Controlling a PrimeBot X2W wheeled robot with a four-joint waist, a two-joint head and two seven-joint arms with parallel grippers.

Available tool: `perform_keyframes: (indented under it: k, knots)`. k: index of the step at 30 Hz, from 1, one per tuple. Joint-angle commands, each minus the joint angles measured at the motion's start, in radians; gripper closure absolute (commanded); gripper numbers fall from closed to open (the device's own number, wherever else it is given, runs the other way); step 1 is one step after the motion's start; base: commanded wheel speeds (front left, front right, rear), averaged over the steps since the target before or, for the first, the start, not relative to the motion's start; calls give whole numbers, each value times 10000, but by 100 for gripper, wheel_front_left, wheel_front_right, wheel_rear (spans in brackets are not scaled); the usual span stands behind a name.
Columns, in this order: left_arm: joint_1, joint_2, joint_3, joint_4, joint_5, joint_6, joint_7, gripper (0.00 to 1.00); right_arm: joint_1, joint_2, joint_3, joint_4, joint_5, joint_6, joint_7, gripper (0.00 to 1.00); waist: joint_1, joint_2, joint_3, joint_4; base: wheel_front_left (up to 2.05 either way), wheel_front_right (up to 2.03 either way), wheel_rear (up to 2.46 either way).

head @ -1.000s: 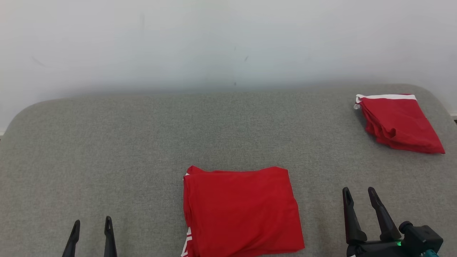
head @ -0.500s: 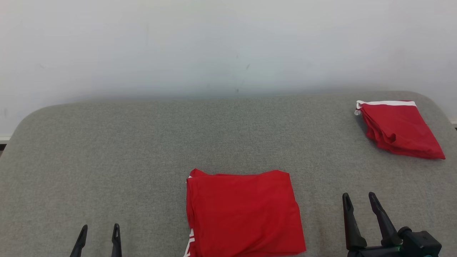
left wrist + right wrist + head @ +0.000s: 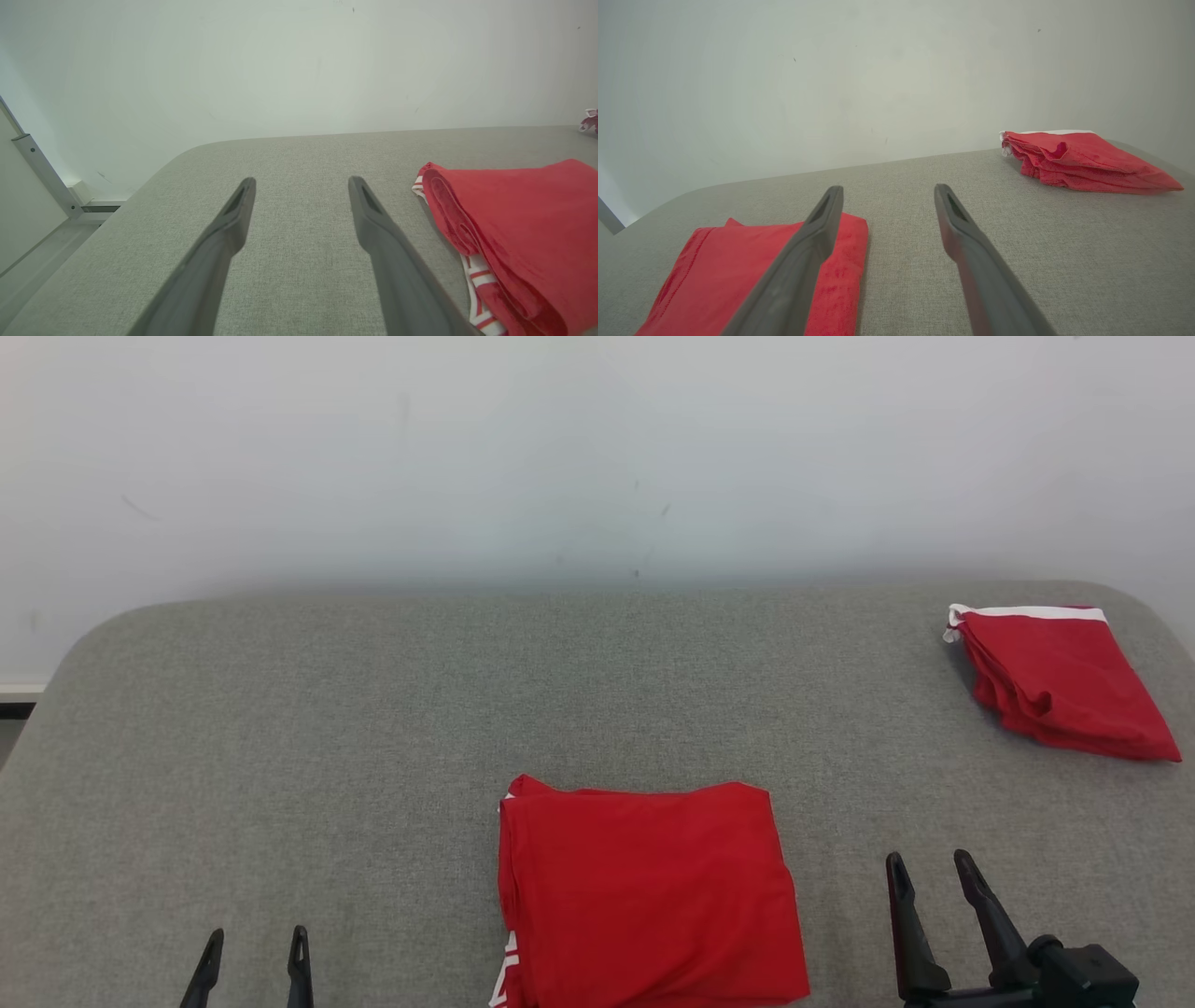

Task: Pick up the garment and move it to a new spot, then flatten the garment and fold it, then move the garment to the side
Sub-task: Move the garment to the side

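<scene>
A folded red garment with white trim lies flat on the grey padded table, near the front edge at the middle. It also shows as the folded garment at the right of the left wrist view and the garment at the lower left of the right wrist view. My left gripper hovers open at the lower left, well left of the cloth. My right gripper is open at the lower right, a short way right of it. Both hold nothing.
A second folded red garment with a white band rests at the table's far right corner, also seen as the red pile. A white wall backs the table. A metal frame stands off the table's left end.
The head camera has shifted, so the whole scene sits slightly lower and more to the right. Both grippers have sunk a little toward the bottom edge. The garments lie as before.
</scene>
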Motion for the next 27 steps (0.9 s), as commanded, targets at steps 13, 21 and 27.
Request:
perform_keyframes:
  k: [13,21,27]
  knots:
    - [64,7,7,95,56,22,-32,0,27,-27,20,147,-19,-29,-37,0,0,0,-18,41,0,0,0]
    - [55,-2,-7,114,7,9,-32,0,61,-28,29,190,-20,-29,-37,0,0,0,-45,71,0,0,0]
    - [31,-22,8,96,-16,6,-32,0,65,-12,20,215,-31,-29,-37,0,0,0,-63,97,0,0,0]
